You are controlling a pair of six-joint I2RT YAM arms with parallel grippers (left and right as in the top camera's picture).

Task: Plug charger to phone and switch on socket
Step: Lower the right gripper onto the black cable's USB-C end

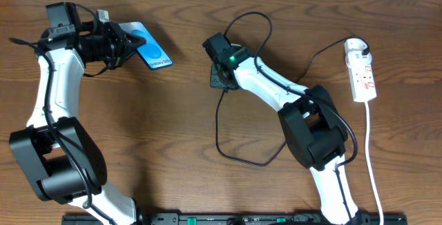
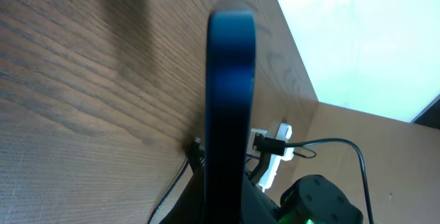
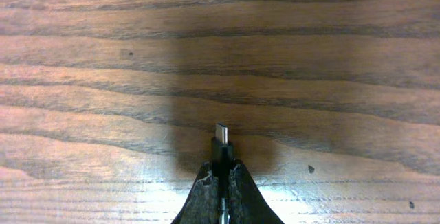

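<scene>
My left gripper (image 1: 126,42) at the back left is shut on the phone (image 1: 153,50), holding its left end with the blue screen facing up. In the left wrist view the phone (image 2: 230,93) stands edge-on as a dark blue bar and hides the fingers. Near the table's middle my right gripper (image 1: 219,80) is shut on the charger (image 1: 222,142), whose thin black cable loops over the wood. In the right wrist view the charger's plug tip (image 3: 221,141) sticks out from my right gripper (image 3: 221,174), metal end forward, just above the table. The socket (image 1: 363,73) lies at the far right.
The socket's white cord (image 1: 373,177) runs down the right side toward the front edge. Loops of black cable lie in front of and behind the right arm (image 1: 314,125). In the left wrist view the socket (image 2: 273,161) and right arm (image 2: 320,200) show beyond the phone.
</scene>
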